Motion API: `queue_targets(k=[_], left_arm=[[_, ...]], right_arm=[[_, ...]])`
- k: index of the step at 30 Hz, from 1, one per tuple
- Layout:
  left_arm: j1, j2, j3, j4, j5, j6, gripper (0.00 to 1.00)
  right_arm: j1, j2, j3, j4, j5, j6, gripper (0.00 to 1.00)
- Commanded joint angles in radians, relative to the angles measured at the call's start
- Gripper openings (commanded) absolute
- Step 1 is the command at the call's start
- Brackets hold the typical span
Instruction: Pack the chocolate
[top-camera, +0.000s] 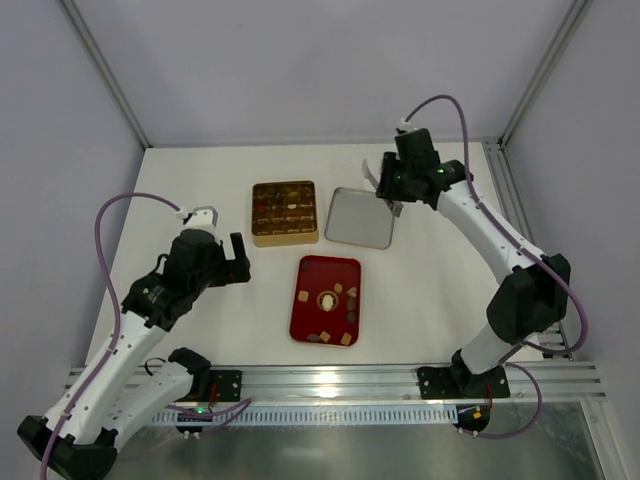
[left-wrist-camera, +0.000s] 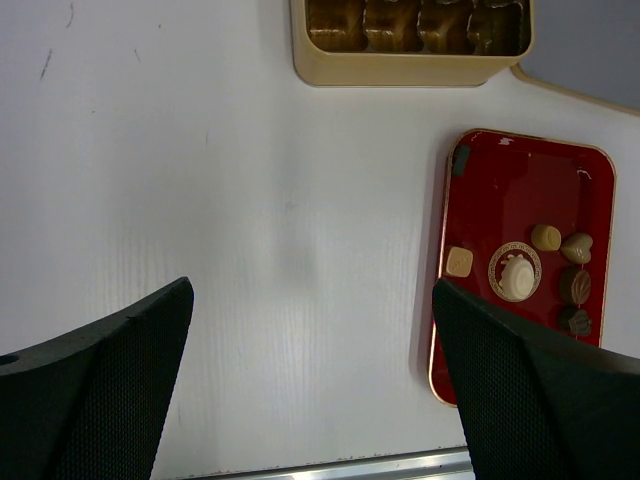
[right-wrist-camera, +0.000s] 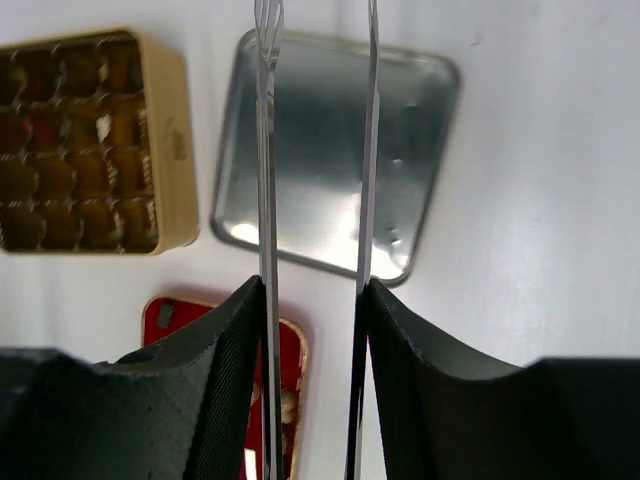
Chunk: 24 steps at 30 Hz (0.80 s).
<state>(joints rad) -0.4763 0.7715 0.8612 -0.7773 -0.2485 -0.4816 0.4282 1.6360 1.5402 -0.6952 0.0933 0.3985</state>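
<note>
Several pieces of chocolate (top-camera: 328, 304), dark, tan and cream, lie loose in the red tray (top-camera: 312, 272). In the left wrist view the chocolate (left-wrist-camera: 516, 272) sits at the tray's (left-wrist-camera: 520, 180) near end. The gridded gold box (top-camera: 285, 212) is mostly empty. My right gripper (top-camera: 396, 186) hovers over the far right corner of the silver lid (top-camera: 358, 218), shut on thin metal tongs (right-wrist-camera: 267, 150) whose two blades run out between its fingers (right-wrist-camera: 225, 360). My left gripper (top-camera: 236, 258) hangs open and empty to the left of the tray.
The silver lid (right-wrist-camera: 330, 150) lies upside down right of the gold box (right-wrist-camera: 176, 150); the red tray (right-wrist-camera: 165, 315) is in front of them. A metal rail (top-camera: 330, 380) runs along the near edge. White walls enclose the table.
</note>
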Motion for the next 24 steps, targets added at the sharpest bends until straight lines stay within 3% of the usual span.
queue_targets(k=[1, 8, 13, 24], left_arm=[[0.004, -0.015, -0.001, 0.027, 0.014, 0.008, 1.00], [0.004, -0.024, -0.002, 0.033, 0.031, 0.011, 1.00], [0.004, -0.032, -0.004, 0.036, 0.041, 0.011, 1.00], [0.004, -0.047, -0.005, 0.038, 0.046, 0.011, 1.00]], right_arm=[[-0.139, -0.073, -0.125, 0.072, -0.001, 0.003, 0.47], [-0.368, -0.071, -0.242, 0.138, -0.001, 0.013, 0.47], [-0.446, -0.018, -0.262, 0.164, -0.001, 0.005, 0.50], [-0.462, 0.111, -0.255, 0.174, -0.021, -0.030, 0.59]])
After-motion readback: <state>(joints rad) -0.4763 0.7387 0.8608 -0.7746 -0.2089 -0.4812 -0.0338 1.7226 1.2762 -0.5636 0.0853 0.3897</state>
